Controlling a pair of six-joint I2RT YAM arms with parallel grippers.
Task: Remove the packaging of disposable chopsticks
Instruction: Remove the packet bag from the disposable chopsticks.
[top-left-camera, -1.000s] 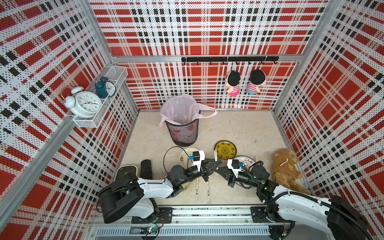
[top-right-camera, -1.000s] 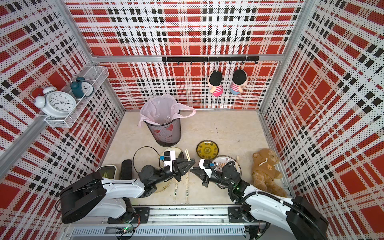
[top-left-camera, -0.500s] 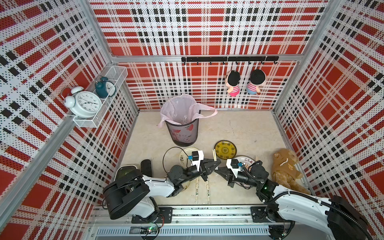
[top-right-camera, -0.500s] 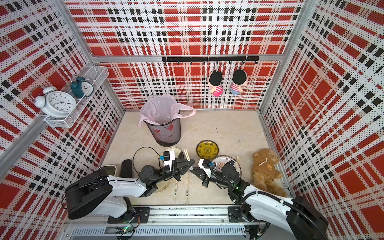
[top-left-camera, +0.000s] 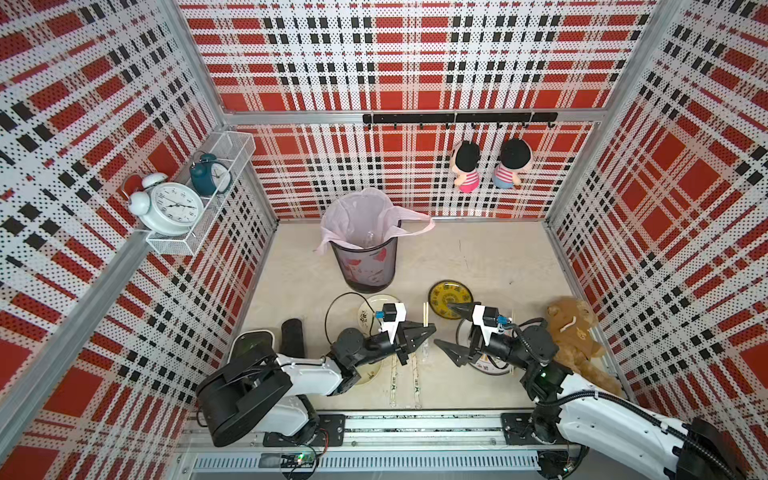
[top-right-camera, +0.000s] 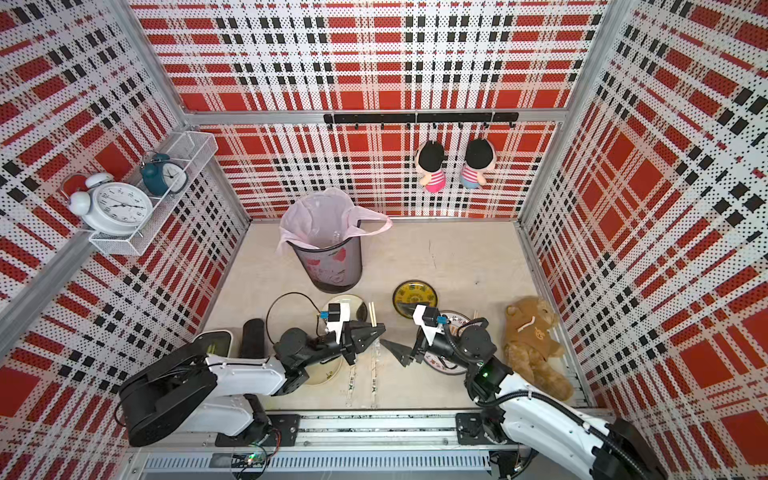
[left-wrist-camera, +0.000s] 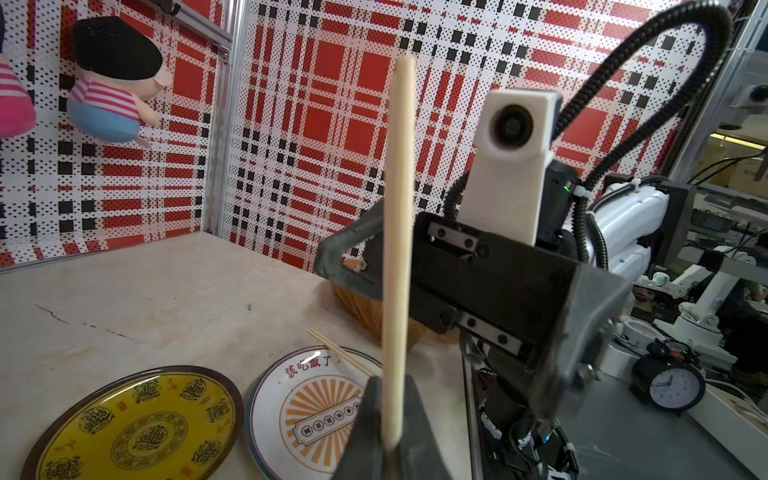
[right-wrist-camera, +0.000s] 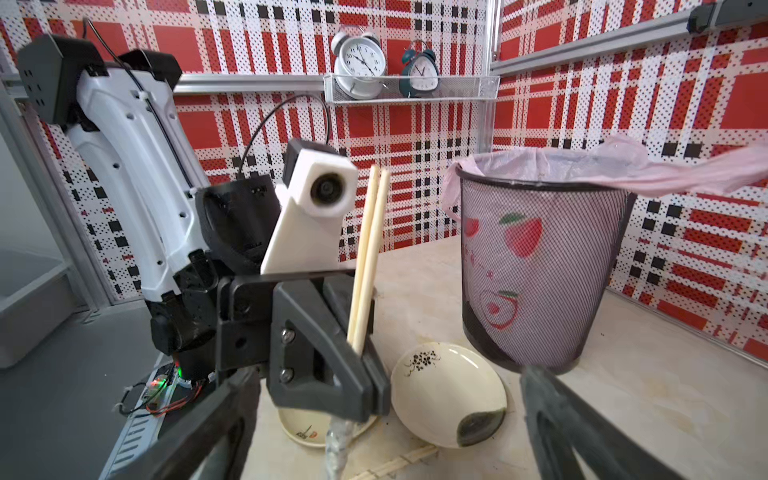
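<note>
Our left gripper (right-wrist-camera: 372, 374) clamps the chopsticks (right-wrist-camera: 368, 249). Our right gripper (top-left-camera: 444, 325) gapes empty and should pinch the sleeve (right-wrist-camera: 336, 444) below them, pulling straight.

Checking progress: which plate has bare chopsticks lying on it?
The white plate with the orange sunburst: a bare pair lies across its rim. The yellow plate beside it and the cream flowered plate carry none.
</note>
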